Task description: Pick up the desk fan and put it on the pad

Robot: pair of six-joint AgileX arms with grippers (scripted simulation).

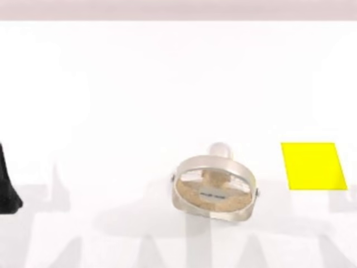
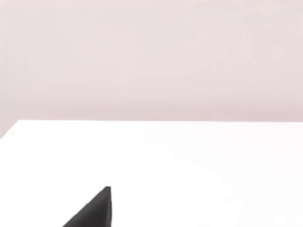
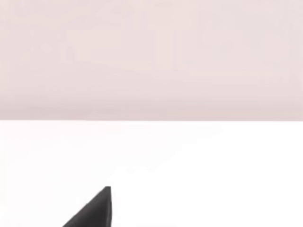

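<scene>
The desk fan [image 1: 215,192] lies near the table's front middle in the top view. It is a silver-grey ring with a tan inside, a small dark label and a pale rounded base [image 1: 220,149] behind it. The pad [image 1: 312,166], a flat bright yellow square, lies to the fan's right, apart from it. My left gripper [image 1: 8,190] shows as a dark shape at the table's left edge, far from the fan. My right gripper [image 3: 102,208] shows only as a dark wedge in its wrist view, over bare table. Neither wrist view shows the fan or the pad.
The white table [image 1: 139,100] runs back to a pale pinkish wall [image 1: 178,8]. Faint grey shadows fall along the front edge. Bare table lies between the fan and the pad.
</scene>
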